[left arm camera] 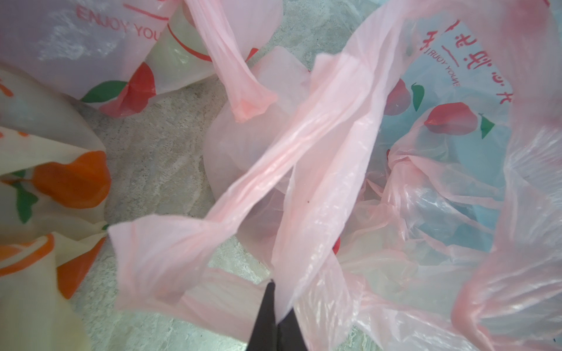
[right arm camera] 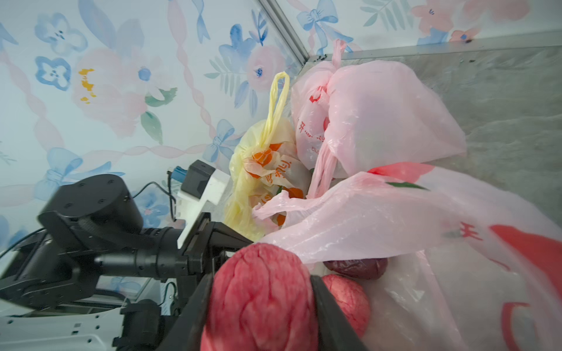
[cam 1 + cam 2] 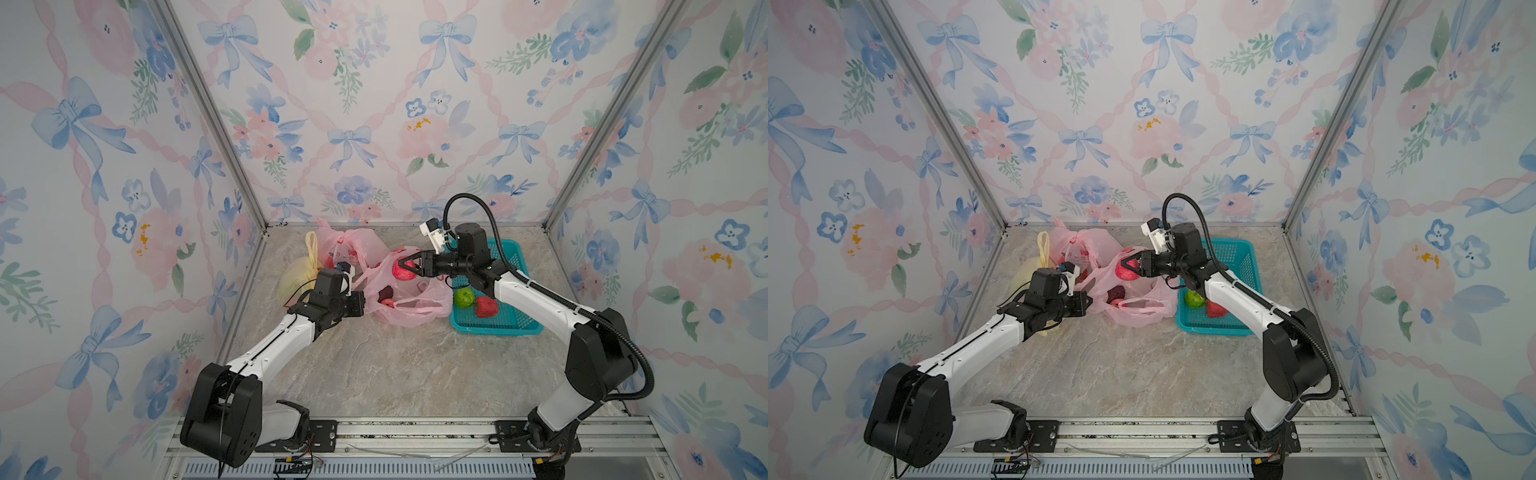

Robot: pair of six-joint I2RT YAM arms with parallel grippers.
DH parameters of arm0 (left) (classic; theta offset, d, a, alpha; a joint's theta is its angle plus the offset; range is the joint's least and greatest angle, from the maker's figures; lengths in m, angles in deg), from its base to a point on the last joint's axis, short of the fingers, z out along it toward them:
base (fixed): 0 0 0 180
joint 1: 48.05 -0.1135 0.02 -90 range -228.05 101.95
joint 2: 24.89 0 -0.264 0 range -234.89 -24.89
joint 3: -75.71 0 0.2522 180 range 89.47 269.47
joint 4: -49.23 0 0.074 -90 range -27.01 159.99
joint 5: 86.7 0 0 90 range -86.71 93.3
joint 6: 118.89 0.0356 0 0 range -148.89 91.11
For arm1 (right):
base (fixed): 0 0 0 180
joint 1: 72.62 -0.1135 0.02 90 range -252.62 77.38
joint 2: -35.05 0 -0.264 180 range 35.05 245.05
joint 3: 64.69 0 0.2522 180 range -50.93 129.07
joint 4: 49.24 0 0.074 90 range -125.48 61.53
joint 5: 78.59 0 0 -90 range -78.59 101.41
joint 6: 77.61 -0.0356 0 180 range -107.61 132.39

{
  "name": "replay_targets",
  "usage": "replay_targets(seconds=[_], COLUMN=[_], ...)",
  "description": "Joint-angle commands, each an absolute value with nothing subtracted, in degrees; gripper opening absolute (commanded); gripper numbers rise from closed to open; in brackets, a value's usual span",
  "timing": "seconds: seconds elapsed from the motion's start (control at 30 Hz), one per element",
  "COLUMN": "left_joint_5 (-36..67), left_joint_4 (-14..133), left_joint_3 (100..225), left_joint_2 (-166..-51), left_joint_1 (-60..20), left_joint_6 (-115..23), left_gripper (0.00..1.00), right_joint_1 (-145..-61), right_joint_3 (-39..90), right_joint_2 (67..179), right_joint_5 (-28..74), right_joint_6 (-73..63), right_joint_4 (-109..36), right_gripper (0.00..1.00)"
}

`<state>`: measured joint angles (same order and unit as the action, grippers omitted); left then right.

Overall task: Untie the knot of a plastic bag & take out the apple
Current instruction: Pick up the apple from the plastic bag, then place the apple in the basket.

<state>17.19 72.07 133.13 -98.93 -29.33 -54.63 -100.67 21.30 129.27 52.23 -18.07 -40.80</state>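
The pink plastic bag (image 3: 411, 309) (image 3: 1133, 311) lies open mid-table; its handles lie loose and no knot shows on it. My right gripper (image 3: 404, 269) (image 2: 261, 307) is shut on a red apple (image 3: 399, 272) (image 3: 1124, 272) (image 2: 258, 291), holding it just above the bag's mouth. Inside the bag lie a second red apple (image 2: 349, 301) and a dark red fruit (image 2: 355, 267). At the bag's left side, my left gripper (image 3: 360, 305) (image 1: 276, 304) is shut on a fold of the pink film (image 1: 307, 231).
A teal basket (image 3: 498, 330) right of the bag holds a green apple (image 3: 464, 297) and a red fruit (image 3: 486, 306). A yellow bag (image 3: 297, 274) and another pink bag (image 3: 349, 245) sit in the back left corner, close behind the left wrist.
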Motion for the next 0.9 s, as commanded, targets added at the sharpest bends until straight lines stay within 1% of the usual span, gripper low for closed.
replay_targets(seconds=[0.0,0.03,0.2,0.27,0.33,0.43,0.5,0.63,0.87], left_joint_5=[16.7,16.67,16.43,16.39,16.14,15.91,15.71,15.7,15.6], left_joint_4=[71.54,71.62,71.58,71.63,71.56,71.67,71.61,71.87,71.91], left_joint_3=[132.63,132.54,132.36,132.45,132.54,132.54,132.45,132.37,132.37], left_joint_2=[-99.21,-98.95,-98.21,-97.89,-97.58,-97.07,-96.92,-97.04,-96.87], left_joint_1=[-29.6,-29.62,-29.75,-29.75,-29.68,-29.73,-29.77,-29.81,-29.79], left_joint_6=[-53.54,-53.58,-53.67,-53.71,-53.67,-53.59,-53.59,-53.72,-53.76], left_gripper=[0.0,0.0,0.0,0.0,0.0,0.0,0.0,0.0,0.0], right_joint_1=[-95.85,-94.05,-86.2,-84.27,-83.87,-83.61,-82.63,-81.29,-79.65], right_joint_3=[18.77,18.28,17.62,17.45,17.58,17.41,16.84,15.5,16.13], right_joint_2=[123.04,121.49,115.33,114.32,114.24,116.42,118.25,121.57,128.87], right_joint_5=[58.42,57.41,39.66,30.56,17.07,2.69,-1.0,-4.74,-4.28], right_joint_6=[-26.42,-25.21,-12.6,-7.75,-1.64,4.02,5.35,5.77,5.33], right_joint_4=[-51.86,-49.9,-30.8,-23.76,-16.73,-11.3,-9.79,-9.31,-8.7], right_gripper=[0.3,0.3,0.3,0.3,0.3,0.31,0.31,0.31,0.31])
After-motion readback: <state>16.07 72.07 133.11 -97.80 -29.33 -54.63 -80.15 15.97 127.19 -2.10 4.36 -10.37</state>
